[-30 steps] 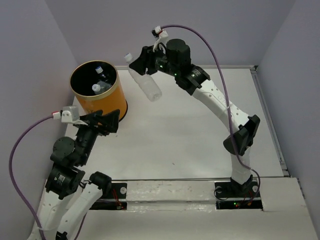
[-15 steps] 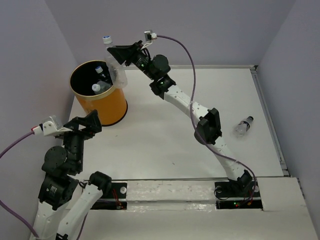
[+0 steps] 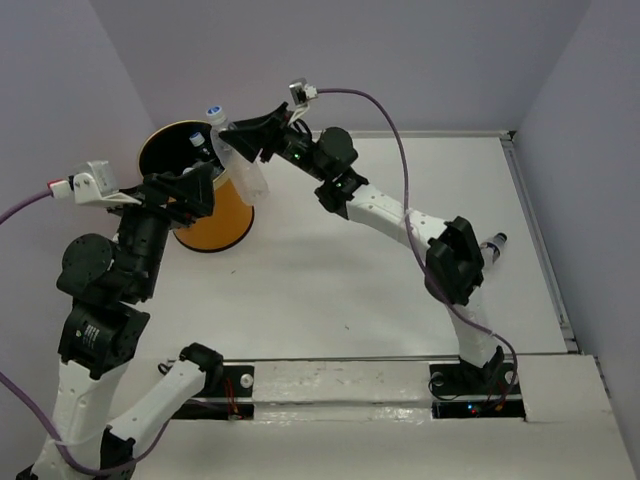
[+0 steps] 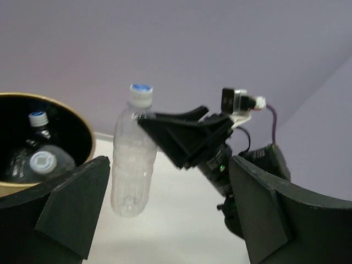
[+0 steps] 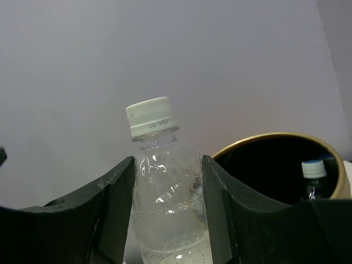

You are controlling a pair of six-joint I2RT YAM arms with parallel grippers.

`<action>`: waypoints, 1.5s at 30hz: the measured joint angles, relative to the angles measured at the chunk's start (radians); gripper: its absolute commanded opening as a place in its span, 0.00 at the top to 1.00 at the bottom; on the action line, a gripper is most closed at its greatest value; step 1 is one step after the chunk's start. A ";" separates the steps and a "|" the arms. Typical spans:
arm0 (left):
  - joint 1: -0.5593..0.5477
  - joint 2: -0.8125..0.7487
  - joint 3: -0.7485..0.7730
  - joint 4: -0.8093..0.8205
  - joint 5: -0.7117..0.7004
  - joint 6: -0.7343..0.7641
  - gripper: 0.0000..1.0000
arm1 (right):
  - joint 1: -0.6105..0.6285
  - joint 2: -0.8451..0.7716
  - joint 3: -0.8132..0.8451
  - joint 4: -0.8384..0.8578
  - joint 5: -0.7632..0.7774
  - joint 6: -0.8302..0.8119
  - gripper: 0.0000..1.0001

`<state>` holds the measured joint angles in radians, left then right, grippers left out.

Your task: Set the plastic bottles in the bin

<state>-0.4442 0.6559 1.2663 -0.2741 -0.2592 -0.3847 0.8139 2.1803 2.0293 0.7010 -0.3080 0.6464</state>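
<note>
Since the earlier frame the right gripper has brought its load beside the tall orange cylindrical bin, while the left arm rose in front of it. The right jaws clamp a clear, pale-capped plastic bottle, upright just outside the bin's right rim and seemingly not yet over the mouth. The left gripper gapes empty at the bin's front. Two capped bottles already lie inside. One last bottle lies well right of the bin, partly behind the right arm.
</note>
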 measured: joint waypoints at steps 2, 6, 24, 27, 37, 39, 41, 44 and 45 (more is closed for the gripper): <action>0.000 0.045 0.064 0.002 0.038 -0.016 0.01 | 0.000 -0.108 -0.165 0.019 -0.022 -0.014 0.90; 0.000 0.126 0.150 0.007 0.089 -0.040 0.01 | 0.000 -0.288 -0.397 0.046 -0.053 -0.046 0.90; 0.006 0.369 0.164 -0.067 0.263 -0.115 0.34 | -0.002 -0.454 -0.652 0.089 -0.097 -0.100 0.92; 0.006 0.357 0.158 -0.067 0.251 -0.114 0.35 | -0.001 -0.454 -0.653 0.099 -0.099 -0.101 0.91; 0.001 0.358 0.153 -0.093 0.241 -0.095 0.33 | -0.001 -0.454 -0.654 0.086 -0.083 -0.128 0.91; 0.001 0.362 0.153 -0.094 0.234 -0.087 0.40 | 0.000 -0.454 -0.654 0.084 -0.080 -0.132 0.92; 0.001 0.367 0.153 -0.094 0.226 -0.081 0.51 | 0.000 -0.454 -0.654 0.084 -0.077 -0.137 0.92; 0.001 0.373 0.153 -0.097 0.204 -0.067 0.66 | -0.001 -0.458 -0.656 0.082 -0.070 -0.145 0.92; 0.001 0.374 0.153 -0.097 0.204 -0.065 0.67 | -0.001 -0.461 -0.657 0.077 -0.067 -0.149 0.92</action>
<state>-0.4435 1.0302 1.4197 -0.3706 -0.0555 -0.4496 0.8131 1.7191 1.3727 0.7780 -0.3752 0.4973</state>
